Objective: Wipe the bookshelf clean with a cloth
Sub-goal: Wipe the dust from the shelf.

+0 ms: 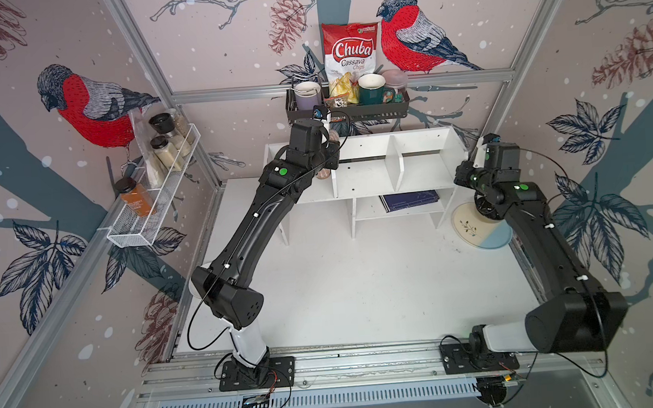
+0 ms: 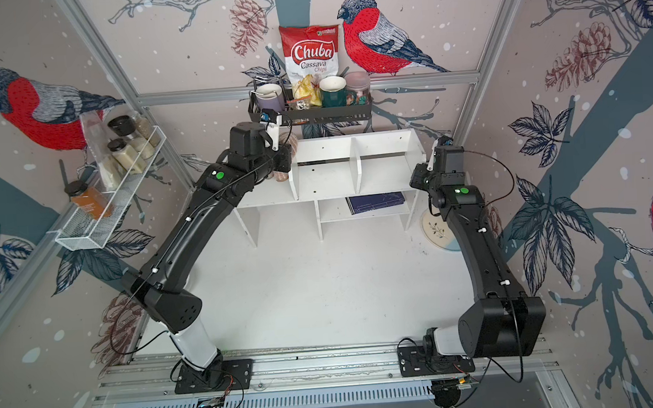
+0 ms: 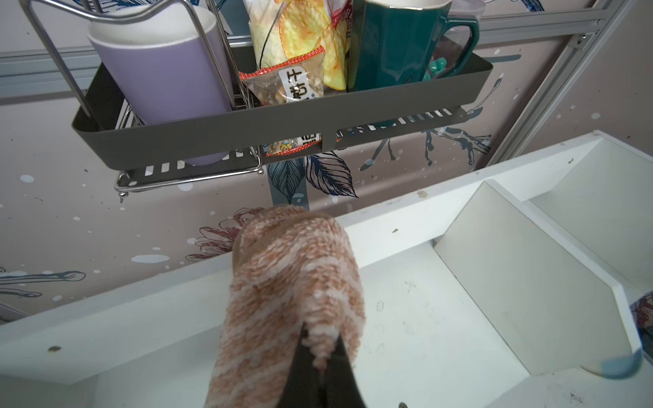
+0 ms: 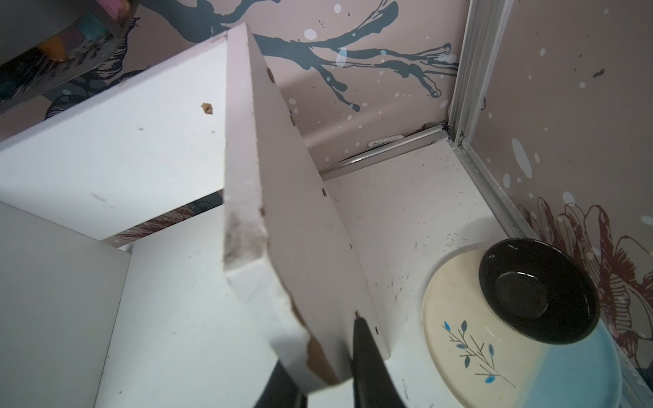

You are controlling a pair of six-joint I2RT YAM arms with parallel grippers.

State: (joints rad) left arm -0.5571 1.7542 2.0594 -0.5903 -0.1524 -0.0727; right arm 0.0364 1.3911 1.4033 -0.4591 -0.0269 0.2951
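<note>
Bullfinch-patterned walls enclose a white tabletop [image 1: 361,288], on which the bookshelf [image 1: 362,183] is set against the back wall, below a black metal wall rack [image 1: 369,111]. The left gripper [image 3: 319,341] is positioned over the leftmost upper compartment, and its jaws are clenched on a fold of the cloth [image 3: 293,282]. From that pinch point the striped cloth is carried forward of the jaws and bulges up over them, its far end reaching the rear rail of the compartment. Contact between the cloth and the compartment floor cannot be confirmed. In both top views the cloth [image 2: 281,174] is seen beside the first divider. The right gripper [image 4: 321,360] is clamped on the front edge of the bookshelf's right end panel, with one jaw on each face. A plate [image 4: 477,335] carrying a black bowl [image 4: 537,289] is located on the tabletop beside that panel.
</note>
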